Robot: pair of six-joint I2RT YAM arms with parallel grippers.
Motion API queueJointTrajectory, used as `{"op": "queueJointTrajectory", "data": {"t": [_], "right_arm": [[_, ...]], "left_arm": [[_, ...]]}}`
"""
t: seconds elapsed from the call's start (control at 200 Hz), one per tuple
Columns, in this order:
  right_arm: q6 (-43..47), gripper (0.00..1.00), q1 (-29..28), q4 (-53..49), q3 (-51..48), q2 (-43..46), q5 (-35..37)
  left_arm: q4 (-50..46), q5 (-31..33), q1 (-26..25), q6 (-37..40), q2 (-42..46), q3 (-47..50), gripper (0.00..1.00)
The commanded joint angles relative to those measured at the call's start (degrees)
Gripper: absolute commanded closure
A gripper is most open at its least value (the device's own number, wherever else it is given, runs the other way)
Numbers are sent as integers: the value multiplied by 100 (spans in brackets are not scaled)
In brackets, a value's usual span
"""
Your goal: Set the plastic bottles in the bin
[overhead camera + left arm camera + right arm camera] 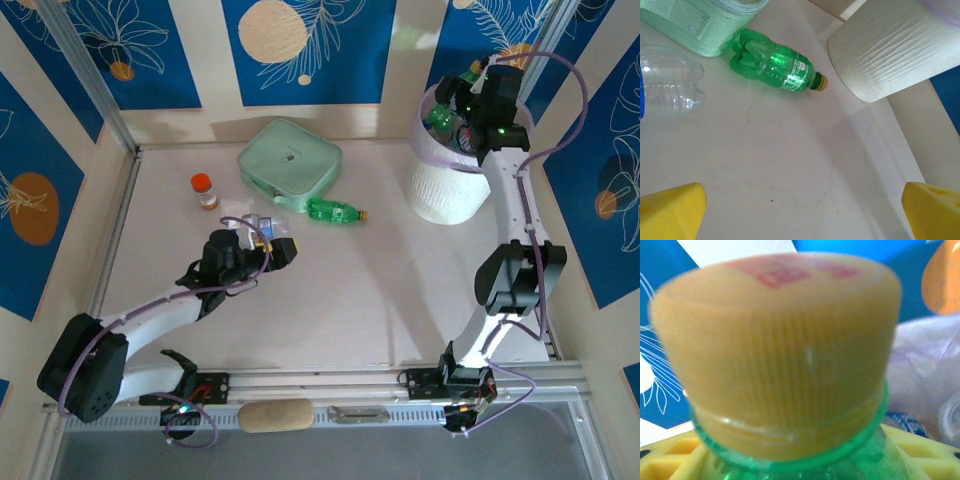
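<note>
A green bottle with a yellow cap (335, 211) lies on the table between the pouch and the bin; the left wrist view has that bottle (777, 67) ahead. A clear bottle with a blue label (250, 227) lies just behind my left gripper (285, 250), and this clear bottle (670, 85) is at the left edge of the left wrist view. My left gripper (802, 215) is open over bare table, yellow fingertips (670, 210) far apart. My right gripper (462, 100) hangs over the white bin (440, 190), shut on another green bottle (440, 114), whose yellow cap (775, 350) is close up.
A mint-green zip pouch (290, 165) lies at the back centre and an orange-capped pill bottle (204, 190) stands to its left. The bin's pale bag (925, 355) holds other bottles. Walls close in the table on three sides.
</note>
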State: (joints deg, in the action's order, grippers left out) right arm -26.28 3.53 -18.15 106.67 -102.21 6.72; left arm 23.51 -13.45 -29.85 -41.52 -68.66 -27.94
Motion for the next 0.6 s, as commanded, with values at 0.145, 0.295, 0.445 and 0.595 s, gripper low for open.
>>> {"op": "queueJointTrajectory", "data": {"t": [0.145,0.295,0.445,0.595], "right_arm": [[-396,34,75,-581,482,-438,-351],[-646,21,195,-483,473,-414,-342],[-528,14,280,-686,801,-389,-290],[-184,11,295,-924,991,-106,-23]], "left_arm": [[-198,58,31,214,169,-36,0],[-210,156,31,218,237,21,0],[-325,293,36,281,322,35,0],[-382,528,31,339,382,52,0]]}}
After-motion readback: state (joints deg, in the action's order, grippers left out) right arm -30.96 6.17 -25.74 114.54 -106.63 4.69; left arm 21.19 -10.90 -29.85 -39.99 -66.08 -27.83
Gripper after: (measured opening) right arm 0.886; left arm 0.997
